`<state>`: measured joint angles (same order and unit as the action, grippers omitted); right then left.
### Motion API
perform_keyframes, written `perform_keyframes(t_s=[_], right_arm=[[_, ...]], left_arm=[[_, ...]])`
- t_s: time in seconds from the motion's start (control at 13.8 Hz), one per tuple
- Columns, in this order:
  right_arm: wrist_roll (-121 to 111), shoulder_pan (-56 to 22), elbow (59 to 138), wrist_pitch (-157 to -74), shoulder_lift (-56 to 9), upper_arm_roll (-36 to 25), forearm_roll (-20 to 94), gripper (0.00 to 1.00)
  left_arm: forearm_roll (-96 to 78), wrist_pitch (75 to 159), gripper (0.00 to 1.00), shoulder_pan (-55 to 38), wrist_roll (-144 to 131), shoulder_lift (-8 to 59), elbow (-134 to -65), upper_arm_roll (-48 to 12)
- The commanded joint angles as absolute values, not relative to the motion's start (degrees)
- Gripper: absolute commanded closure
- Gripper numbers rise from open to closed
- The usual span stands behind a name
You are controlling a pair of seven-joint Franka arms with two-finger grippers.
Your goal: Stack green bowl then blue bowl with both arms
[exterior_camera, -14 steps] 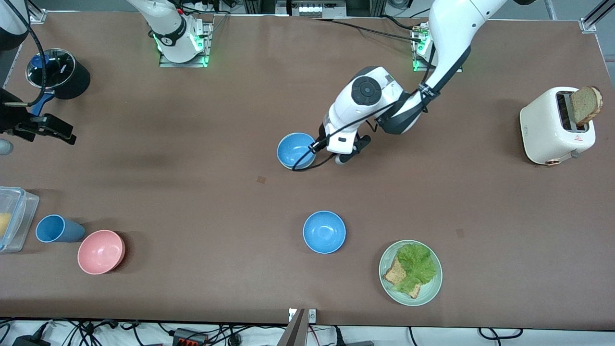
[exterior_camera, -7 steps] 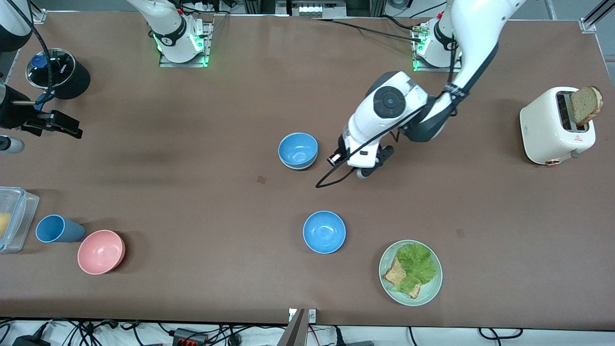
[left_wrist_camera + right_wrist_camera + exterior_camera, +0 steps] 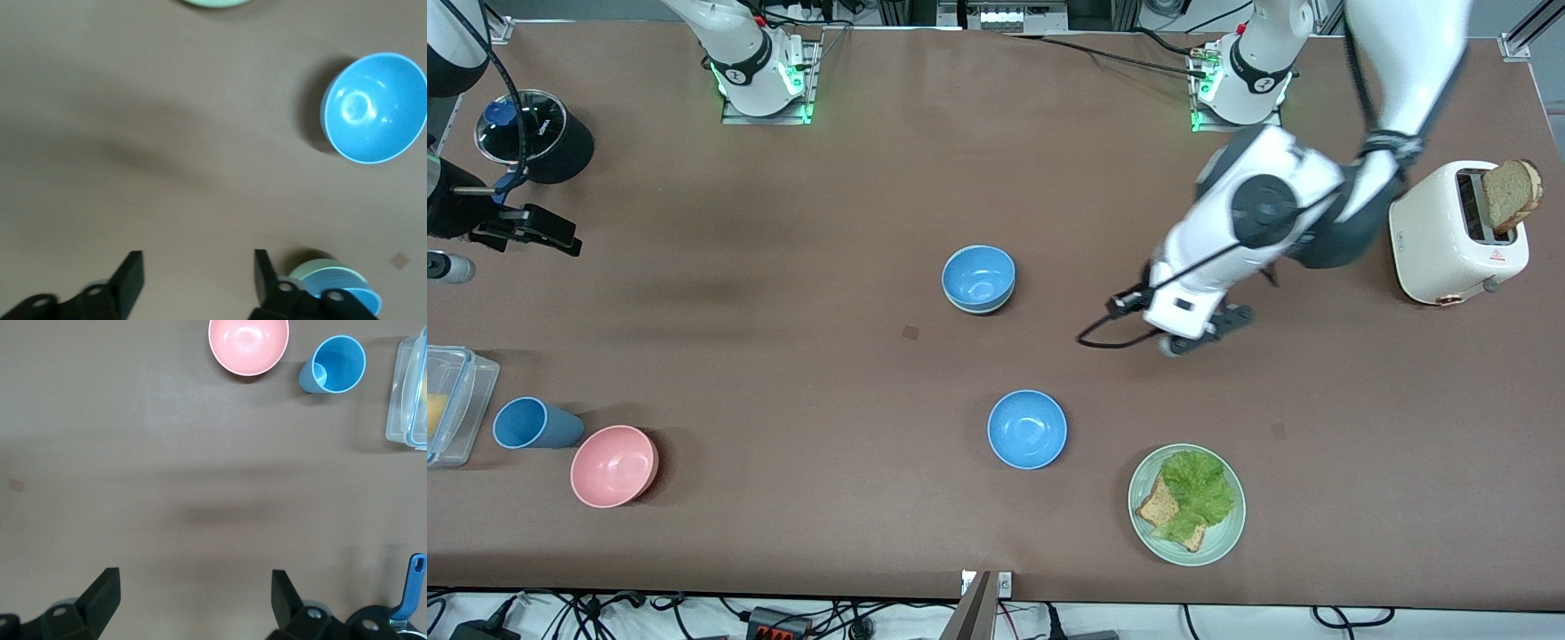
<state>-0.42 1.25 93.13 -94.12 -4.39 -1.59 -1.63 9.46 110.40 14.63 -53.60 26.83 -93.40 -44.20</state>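
Note:
A blue bowl (image 3: pixel 978 276) sits nested in the green bowl at mid-table. In the left wrist view the green bowl (image 3: pixel 309 269) shows as a pale rim under that blue bowl (image 3: pixel 347 293). A second blue bowl (image 3: pixel 1027 428) stands alone, nearer the front camera, and also shows in the left wrist view (image 3: pixel 375 107). My left gripper (image 3: pixel 1193 336) is open and empty over bare table between the stack and the toaster; its fingertips (image 3: pixel 198 267) are wide apart. My right gripper (image 3: pixel 525 229) is open and empty (image 3: pixel 195 593) at the right arm's end of the table.
A pale-green plate (image 3: pixel 1223 542) with bread and lettuce lies near the front edge. A white toaster (image 3: pixel 1449 236) stands at the left arm's end. A pink bowl (image 3: pixel 614 465), a blue cup (image 3: pixel 532 423), a clear container (image 3: pixel 458 400) and a black pot (image 3: pixel 538 133) are at the right arm's end.
My left gripper has drawn away from the stacked bowls toward the toaster, leaving the blue bowl in the green one. The right arm shifted slightly, then held still.

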Motion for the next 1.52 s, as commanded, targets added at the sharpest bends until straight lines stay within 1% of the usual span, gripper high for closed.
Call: perform_keyframes(t_s=[0.0, 0.14, 0.51, 0.58, 0.65, 0.72, 0.8, 0.87, 0.94, 1.01, 1.08, 1.16, 1.23, 1.45], right_arm=[[-1.06, 1.23, 94.31, -94.57, -2.99, -1.49, -0.98, 0.0], [-1.14, 1.23, 94.22, -94.57, -2.99, -1.5, -0.88, 0.0], [-1.14, 1.23, 94.57, -97.38, -3.08, -1.49, -1.4, 0.0], [-1.4, 1.14, 94.57, -97.99, -3.08, -1.49, -1.58, 0.0], [-2.1, 1.14, 94.66, -98.43, -3.08, -1.49, -1.67, 0.0], [-3.07, 1.23, 94.75, -98.79, -3.08, -1.58, -1.67, 0.0], [-3.51, 1.32, 94.83, -98.96, -3.08, -1.58, -1.67, 0.0], [-3.69, 1.41, 94.83, -98.96, -3.08, -1.58, -1.67, 0.0], [-3.69, 1.41, 94.83, -98.96, -3.08, -1.58, -1.58, 0.0], [-3.6, 1.41, 95.27, -98.96, -2.99, -1.58, -1.58, 0.0], [-3.6, 1.41, 95.53, -99.05, -2.9, -1.58, -1.58, 0.0], [-3.69, 1.49, 95.54, -99.05, -2.81, -1.67, -1.58, 0.0], [-3.69, 1.49, 95.45, -99.14, -2.81, -1.76, -1.58, 0.0], [-3.69, 1.49, 94.75, -99.23, -2.9, -1.84, -1.84, 0.0]], left_arm=[[10.2, 106.36, 0.0, 17.74, -46.34, 27.33, -91.32, -45.44], [10.28, 105.13, 0.0, 19.94, -41.6, 27.25, -90.36, -45.44], [9.76, 98.1, 0.0, 27.93, -20.52, 27.25, -86.23, -45.0], [9.67, 96.35, 0.0, 28.12, -17.09, 27.07, -84.83, -44.39], [9.15, 94.85, 0.0, 27.78, -14.44, 26.37, -83.94, -42.3], [6.62, 94.05, 0.0, 26.99, -11.63, 24.02, -84.02, -38.8], [2.94, 93.87, 0.0, 24.55, -7.34, 22.69, -84.55, -33.19], [0.46, 93.17, 0.0, 20.17, -3.55, 21.11, -84.55, -26.0], [-0.08, 91.6, 0.0, 13.51, -1.95, 19.09, -84.55, -17.23], [-0.44, 90.63, 0.0, 7.53, -1.93, 17.16, -84.46, -9.92], [-0.53, 90.18, 0.0, 3.82, -1.76, 15.49, -84.29, -4.1], [-1.14, 89.91, 0.0, 2.39, -1.5, 13.9, -84.46, -1.35], [-1.14, 89.3, 0.0, 2.37, -1.67, 12.58, -84.55, -1.06], [-0.53, 88.86, 0.0, 2.28, -1.33, 11.61, -84.46, -0.44]])
